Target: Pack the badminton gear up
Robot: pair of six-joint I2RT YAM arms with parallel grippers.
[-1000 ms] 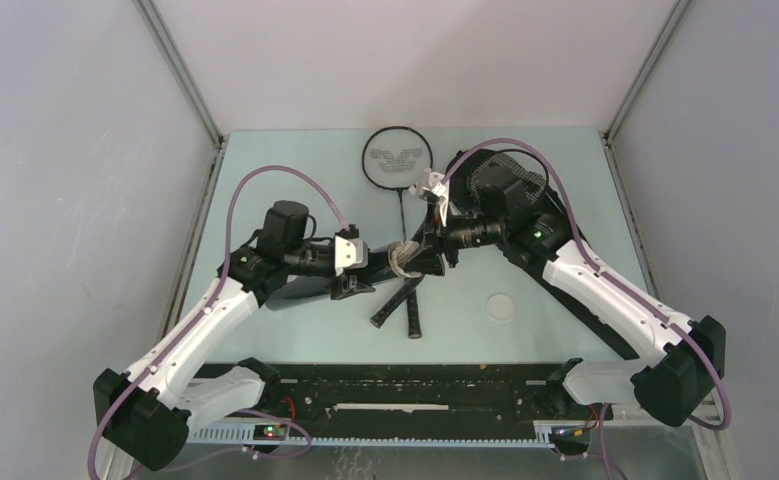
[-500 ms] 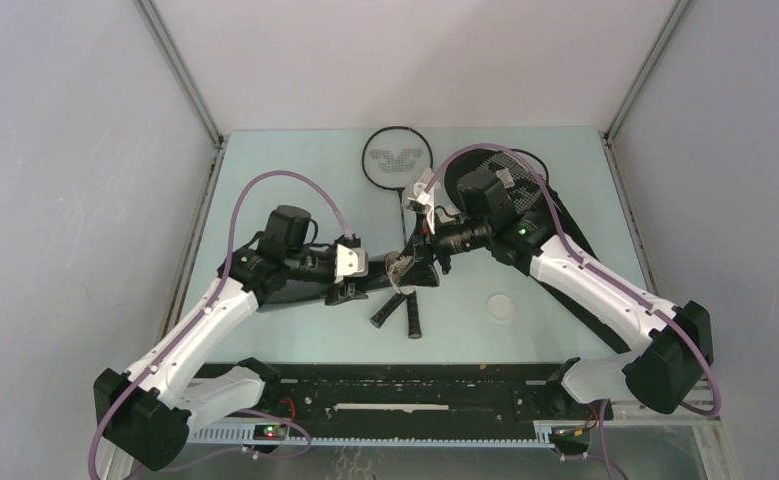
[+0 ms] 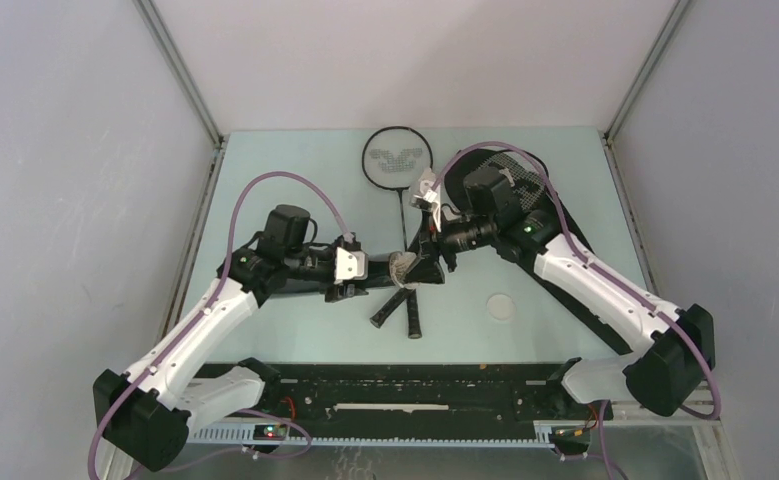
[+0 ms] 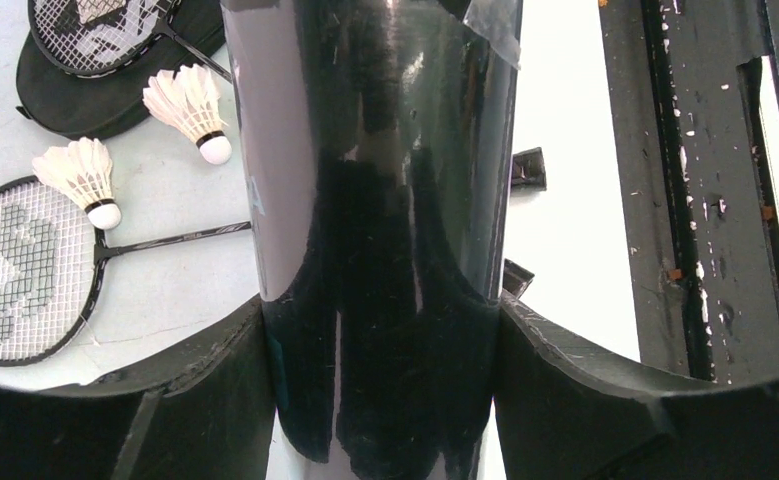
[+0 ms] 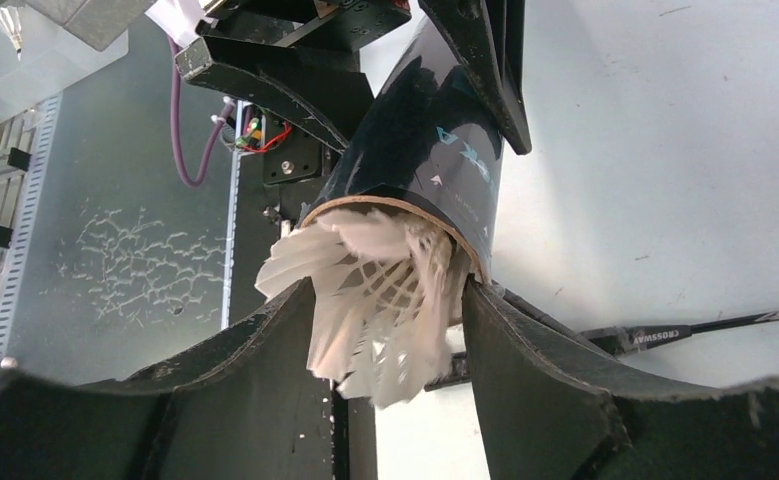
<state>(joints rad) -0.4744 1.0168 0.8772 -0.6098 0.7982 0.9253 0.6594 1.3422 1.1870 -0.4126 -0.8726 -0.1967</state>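
One shuttlecock (image 5: 365, 270) is sitting at the mouth of the black tube (image 4: 365, 150), the right pincer (image 5: 390, 370) partly open around its feathers while the left pincer (image 4: 385, 400) is pinching the tube.

White lettering runs along the thin black racket shaft (image 5: 655, 335) in the right wrist view. The glossy black cylindrical tube (image 5: 435, 150) bears teal and white print near its open end, too skewed to read. The white strings of the black-framed racket head (image 4: 15, 260) show only a grey stencilled emblem.
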